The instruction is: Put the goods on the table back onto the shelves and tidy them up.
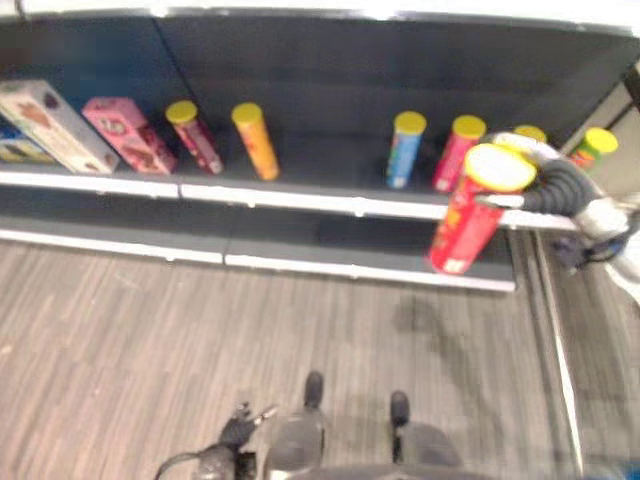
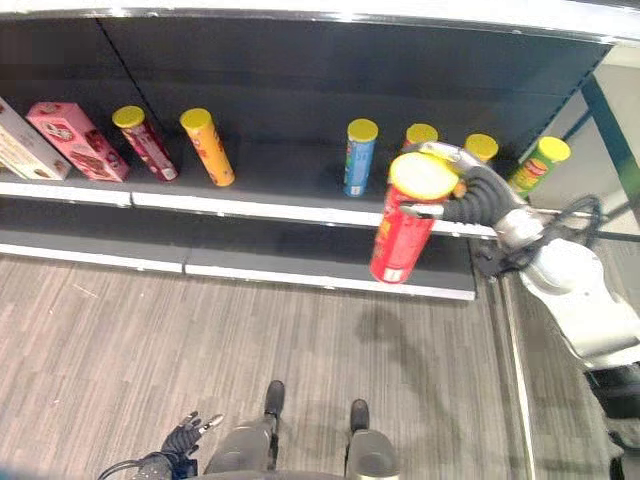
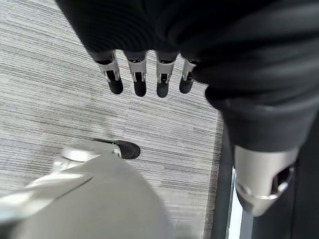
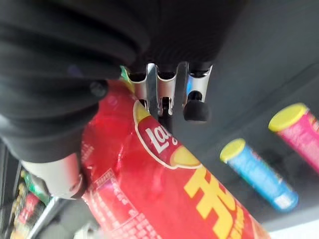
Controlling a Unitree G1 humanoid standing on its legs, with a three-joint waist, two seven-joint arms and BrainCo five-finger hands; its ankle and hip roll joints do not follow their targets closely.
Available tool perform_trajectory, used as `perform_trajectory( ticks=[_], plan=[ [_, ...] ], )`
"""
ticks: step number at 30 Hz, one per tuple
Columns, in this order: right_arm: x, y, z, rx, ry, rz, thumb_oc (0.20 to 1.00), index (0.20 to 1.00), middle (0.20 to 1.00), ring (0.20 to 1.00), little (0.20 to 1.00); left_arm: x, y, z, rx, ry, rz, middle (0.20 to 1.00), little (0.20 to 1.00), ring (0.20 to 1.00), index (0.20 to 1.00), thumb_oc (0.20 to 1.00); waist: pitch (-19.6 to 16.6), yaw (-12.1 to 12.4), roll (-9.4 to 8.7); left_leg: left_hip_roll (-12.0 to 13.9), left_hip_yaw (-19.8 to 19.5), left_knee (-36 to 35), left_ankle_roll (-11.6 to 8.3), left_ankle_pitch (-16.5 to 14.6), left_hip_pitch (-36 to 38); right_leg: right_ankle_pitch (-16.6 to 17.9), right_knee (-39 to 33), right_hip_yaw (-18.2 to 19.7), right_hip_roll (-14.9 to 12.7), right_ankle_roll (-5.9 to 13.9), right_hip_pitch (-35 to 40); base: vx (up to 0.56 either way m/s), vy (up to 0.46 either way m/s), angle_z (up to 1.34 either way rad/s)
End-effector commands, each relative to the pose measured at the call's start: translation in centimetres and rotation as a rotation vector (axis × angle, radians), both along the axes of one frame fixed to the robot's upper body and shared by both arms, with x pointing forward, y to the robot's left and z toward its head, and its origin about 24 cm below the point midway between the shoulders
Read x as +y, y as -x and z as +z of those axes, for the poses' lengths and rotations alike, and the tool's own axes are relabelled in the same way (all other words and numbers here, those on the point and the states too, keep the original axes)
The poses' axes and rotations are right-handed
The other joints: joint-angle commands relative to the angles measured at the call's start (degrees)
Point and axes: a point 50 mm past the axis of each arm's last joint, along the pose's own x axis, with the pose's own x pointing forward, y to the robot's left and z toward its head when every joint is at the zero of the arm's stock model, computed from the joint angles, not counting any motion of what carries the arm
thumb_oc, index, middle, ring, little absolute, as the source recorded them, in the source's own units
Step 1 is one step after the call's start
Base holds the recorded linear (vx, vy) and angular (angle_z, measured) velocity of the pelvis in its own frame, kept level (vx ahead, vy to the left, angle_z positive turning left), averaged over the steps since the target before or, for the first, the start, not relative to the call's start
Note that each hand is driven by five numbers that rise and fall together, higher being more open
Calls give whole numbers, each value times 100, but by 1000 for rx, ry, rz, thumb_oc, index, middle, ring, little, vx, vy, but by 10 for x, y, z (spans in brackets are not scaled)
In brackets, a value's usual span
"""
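My right hand (image 2: 478, 192) is shut on a red chip can (image 2: 404, 228) with a yellow lid, held tilted in front of the upper shelf's right part. In the right wrist view the fingers (image 4: 167, 87) curl over the red can (image 4: 169, 199). Behind it on the shelf (image 2: 300, 212) stand a blue can (image 2: 357, 158), a pink can (image 1: 458, 150), a yellow-lidded can (image 2: 481, 147) and a green can (image 2: 536, 164). My left hand (image 3: 149, 74) hangs low over the floor, its fingers straight and holding nothing.
Further left on the shelf stand an orange can (image 2: 207, 146), a dark red can (image 2: 143, 142), a pink box (image 2: 76, 140) and a pale box (image 1: 52, 126). A lower shelf (image 2: 320, 270) runs beneath. A shelf upright (image 2: 612, 130) stands at the right.
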Motion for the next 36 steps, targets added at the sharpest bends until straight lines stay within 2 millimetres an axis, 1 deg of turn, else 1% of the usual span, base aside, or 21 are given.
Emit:
perform_trajectory(
  ticks=[1,2,3,4,6,8,10,12,14,15,16,18,19,20,21,22,23,24,25,31,36],
  plan=[
    [12,9,33,-168,-19,72,200,200,200,200,200,31,-12,17,-74,-81,27,1000,1000,1000,1000,1000,-210,311,-444,-262,-56,348,-26,-1152,422,163,-84,-173,-189,200,-415,231,-117,19],
    [10,9,32,-162,-21,69,200,200,200,200,200,32,-11,16,-68,-79,26,1000,1000,1000,1000,1000,-197,313,-460,-242,-98,477,-73,-1247,439,97,-96,-206,-193,135,-347,353,-250,42],
    [8,11,29,-153,-28,65,200,200,200,200,200,30,-16,20,-98,-75,3,1000,1000,1000,1000,1000,-99,342,-522,-194,-142,1653,-271,-1317,117,-70,-163,-342,-177,-95,-28,300,-237,45],
    [7,11,29,-154,-35,64,200,200,200,200,200,28,-16,20,-99,-69,1,1000,1000,1000,1000,1000,-20,379,-504,-235,-221,2274,-285,-1220,-140,-126,-178,-368,-157,-166,97,215,-186,60],
    [7,11,28,-147,-49,64,200,200,200,200,200,27,-17,20,-102,-67,2,1000,1000,1000,1000,1000,60,399,-461,-243,-268,2761,-276,-1109,-403,-204,-184,-411,-139,-202,196,115,14,56],
    [4,11,26,-133,-61,52,200,200,200,200,200,26,-21,21,-116,-64,-2,1000,1000,1000,1000,1000,70,381,-458,35,-152,2439,-256,-1077,-757,-381,-313,-313,-244,-115,445,266,86,33],
    [3,13,25,-132,-69,51,200,200,200,200,200,25,-21,22,-116,-66,-16,1000,1000,1000,1000,1000,28,386,-464,127,-133,2148,-270,-1084,-771,-409,-367,-248,-276,-71,501,221,110,0],
    [0,13,25,-147,-104,43,200,200,200,200,200,28,-20,24,-117,-79,-41,1000,1000,1000,1000,1000,-132,502,-326,321,-425,781,-470,-515,-1016,-509,-584,-32,-326,56,708,390,310,-12],
    [0,13,25,-146,-104,42,200,200,200,200,200,28,-20,24,-116,-80,-41,1000,1000,1000,1000,1000,-125,516,-333,330,-409,724,-474,-491,-971,-511,-585,-21,-328,51,719,340,392,-63],
    [-4,15,16,-158,-121,-2,200,200,200,200,200,27,-15,21,-94,-98,-62,1000,1000,1000,1000,1000,-366,482,-152,251,-612,394,-475,-406,-817,-530,-399,167,-715,335,873,615,877,-84],
    [-2,15,12,-152,-125,-4,200,200,200,200,200,33,-14,23,-94,-118,-85,1000,1000,1000,1000,1000,-365,470,-127,74,-438,699,-325,-614,-770,-301,81,328,-1025,419,654,647,1003,-25],
    [5,12,8,-148,-144,11,200,200,200,200,200,45,-15,28,-98,-155,-57,1000,1000,1000,1000,1000,-237,451,-115,-99,-187,813,-108,-791,-618,272,824,501,-1232,308,174,189,489,-114],
    [10,11,7,-144,-151,29,200,200,200,200,200,49,-15,30,-98,-165,-44,1000,1000,1000,1000,1000,-192,466,-115,-99,-100,817,-67,-842,-566,380,974,445,-1282,272,48,104,323,-159],
    [15,10,9,-150,-142,50,200,200,200,200,200,52,-17,32,-112,-169,-30,1000,1000,1000,1000,1000,-86,443,-140,-77,4,788,-23,-884,-473,409,937,189,-1196,221,-211,29,131,-97],
    [16,10,9,-150,-141,51,200,200,200,200,200,52,-17,32,-112,-168,-28,1000,1000,1000,1000,1000,-81,440,-135,-68,4,787,-28,-890,-466,401,943,189,-1188,216,-208,-28,87,-57],
    [23,7,15,-161,-128,81,200,200,200,200,200,53,-23,34,-131,-165,-9,1000,1000,1000,1000,1000,112,381,-163,-90,48,738,-1,-922,-429,326,626,-32,-733,229,-755,-64,-1,-58],
    [28,5,19,-167,-116,102,200,200,200,200,200,51,-28,35,-147,-156,3,1000,1000,1000,1000,1000,245,319,-205,-152,44,764,3,-962,-419,371,316,-143,-522,282,-976,9,6,-54],
    [24,7,20,-174,-112,92,200,200,200,200,200,48,-30,34,-145,-160,-9,1000,1000,1000,1000,1000,313,275,-245,-365,-81,976,17,-1084,-505,299,-212,162,-401,344,-715,84,-14,-46],
    [28,8,22,-179,-95,110,200,200,200,200,200,46,-33,35,-157,-149,-16,1000,1000,1000,1000,1000,356,305,-285,-431,-135,1052,4,-1100,-527,332,-185,247,-338,298,-715,112,-30,62],
    [36,8,20,-152,-80,153,200,200,200,200,200,30,-33,29,-152,-104,-34,1000,1000,1000,1000,1000,361,363,-408,-287,-241,1185,-85,-1111,-715,357,-390,-57,-379,166,-518,48,-74,81],
    [40,6,13,-146,-63,145,200,200,200,200,200,29,-28,26,-133,-109,-31,1000,1000,1000,1000,1000,386,409,-375,-258,-245,1172,-84,-1133,-740,324,-429,-78,-405,164,-469,13,-3,2]
  ],
)
